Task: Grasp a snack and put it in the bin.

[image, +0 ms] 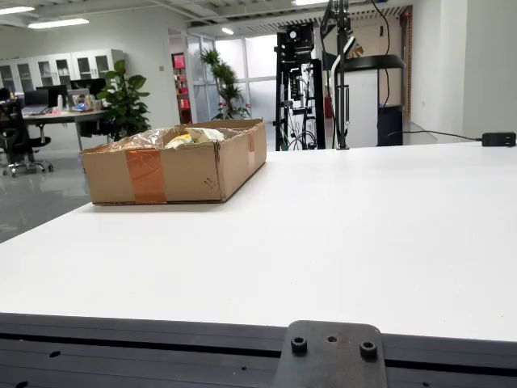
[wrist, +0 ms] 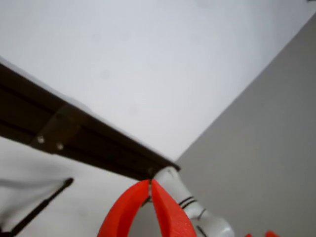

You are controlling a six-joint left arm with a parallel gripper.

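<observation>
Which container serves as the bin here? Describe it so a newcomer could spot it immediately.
In the view from the table edge, look across the wide white table to its far left corner. There sits a shallow brown cardboard box, orange tape down its front, lined with clear plastic and holding yellowish packets; a small black power adapter lies at the table's far right edge.

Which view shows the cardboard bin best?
The table-level side view: the cardboard bin sits at the table's far left, plastic-lined, with snack packets inside. The view riding on the end effector shows none of it, only red fingertips touching.

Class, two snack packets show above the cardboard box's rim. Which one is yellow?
The left packet, in the view from the side: it is yellow, while the right packet beside it looks whitish.
</observation>
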